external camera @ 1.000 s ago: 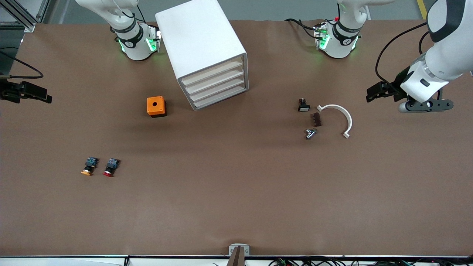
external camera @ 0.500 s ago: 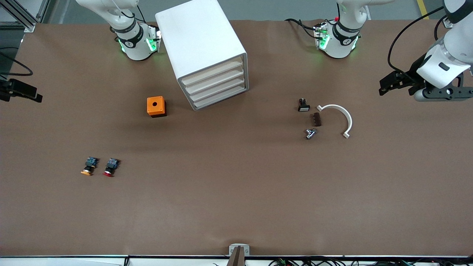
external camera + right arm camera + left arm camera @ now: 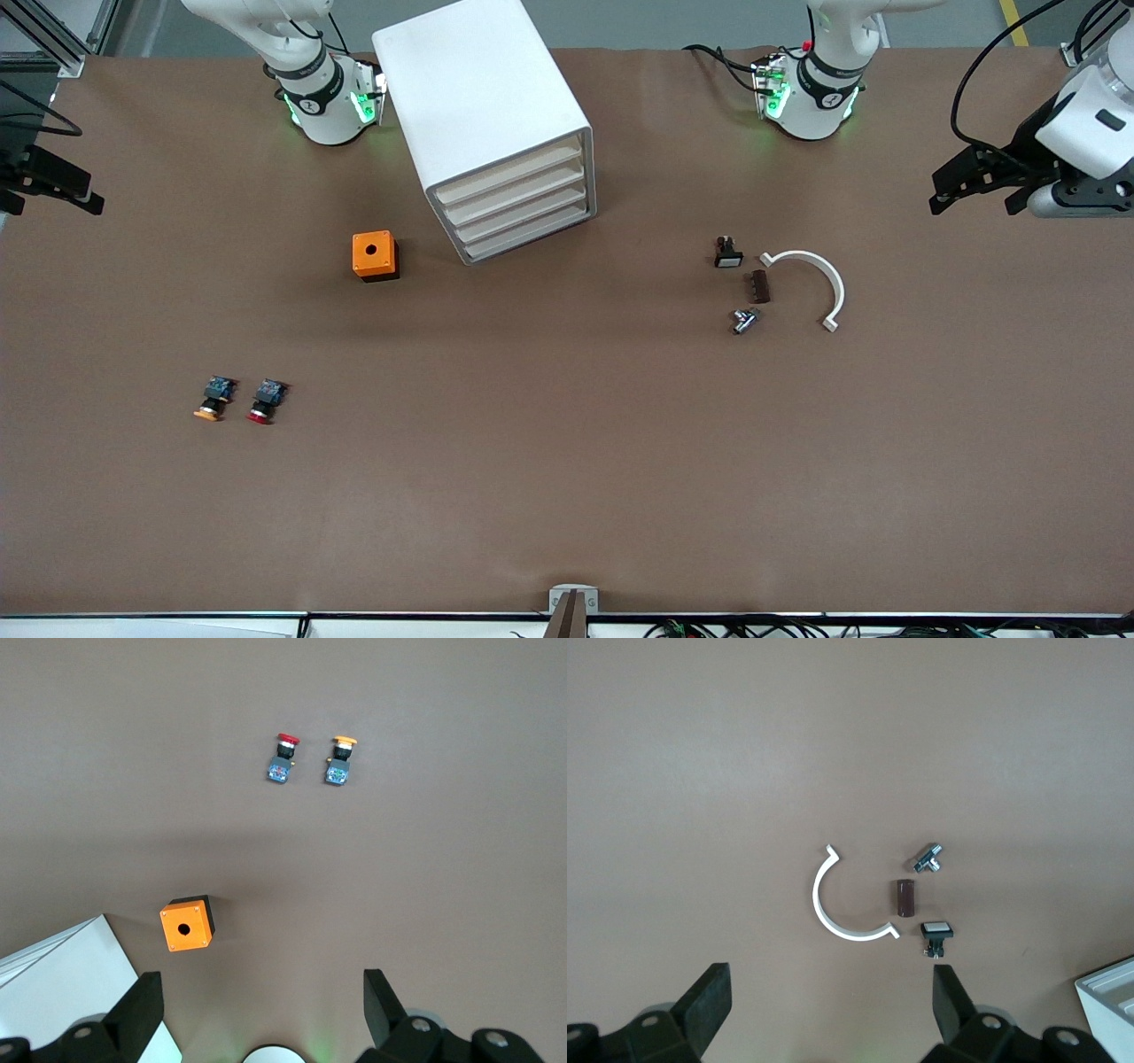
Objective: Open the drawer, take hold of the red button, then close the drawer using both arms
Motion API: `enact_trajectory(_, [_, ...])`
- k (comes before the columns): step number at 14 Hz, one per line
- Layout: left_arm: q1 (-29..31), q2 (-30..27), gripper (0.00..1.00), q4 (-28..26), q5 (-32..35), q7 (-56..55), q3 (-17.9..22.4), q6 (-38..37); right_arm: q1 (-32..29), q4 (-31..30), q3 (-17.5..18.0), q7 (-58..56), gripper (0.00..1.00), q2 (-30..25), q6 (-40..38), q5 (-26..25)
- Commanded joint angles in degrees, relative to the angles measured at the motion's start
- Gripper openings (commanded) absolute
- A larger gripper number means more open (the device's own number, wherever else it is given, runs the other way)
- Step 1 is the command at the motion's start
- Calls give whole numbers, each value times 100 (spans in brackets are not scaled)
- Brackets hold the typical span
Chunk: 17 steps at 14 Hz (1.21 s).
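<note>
Jaws apart; red-capped button (image 3: pixel 265 400)

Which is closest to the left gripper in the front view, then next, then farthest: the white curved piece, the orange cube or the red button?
From the left gripper, at its own end of the table:
1. White curved piece, at the left arm's end.
2. Orange cube, beside the cabinet.
3. Red button, toward the right arm's end, nearest the front camera.

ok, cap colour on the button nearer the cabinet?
Red. That button lies beside an orange-capped one; clearest in the right wrist view.
</note>
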Motion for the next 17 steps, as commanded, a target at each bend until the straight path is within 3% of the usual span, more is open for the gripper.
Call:
enact_trajectory(1, [49,81,100,342,116,22,-47,-207,36,-391,21,-16,100,-324,77,28])
enact_trajectory(7, [49,116,100,421,125,5,-39,-225,36,-900,4,-16,100,-710,216,28])
enact_trajectory(17, [57,626,100,1002,134,-170,-39,-533,36,-910,12,-25,100,-904,235,28])
